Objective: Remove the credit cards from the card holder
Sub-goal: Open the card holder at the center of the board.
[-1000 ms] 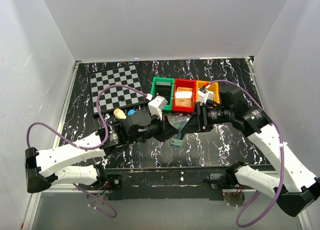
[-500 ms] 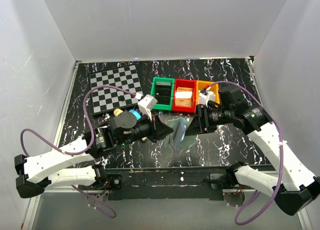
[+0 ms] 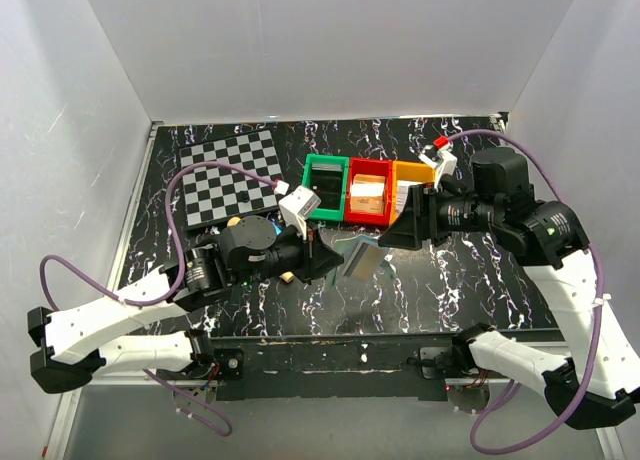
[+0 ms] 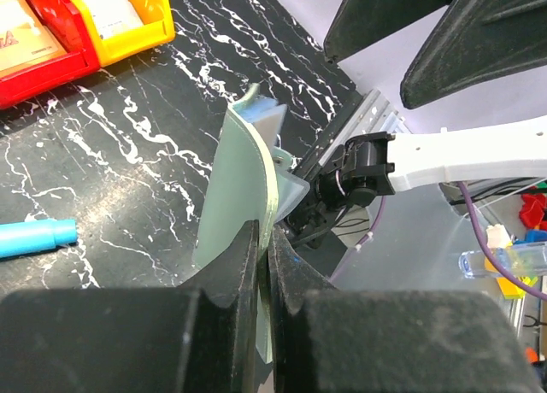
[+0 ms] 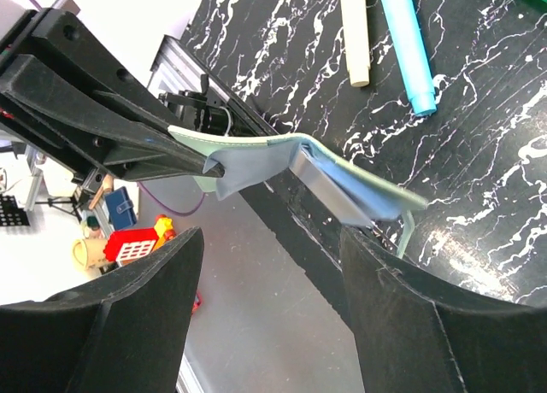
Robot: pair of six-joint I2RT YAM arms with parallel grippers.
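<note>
L gripper point(image 4: 265, 239) clamped tight on one edge of card holder point(image 3: 362, 258), holding it off the table at mid-front, fold part open. R gripper point(image 5: 269, 235) spread wide just beside holder's free end, nothing gripped. Credit cards: can't tell them from inner panels.

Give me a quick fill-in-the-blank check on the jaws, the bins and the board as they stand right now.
1. The left arm's jaws are shut on the ____.
2. The right arm's jaws stand ____.
3. The ____ bin sits between the green bin and the orange bin.
4. In the top view, the checkered board lies to the ____ of the green bin.

Missing words: card holder; open; red; left.
</note>
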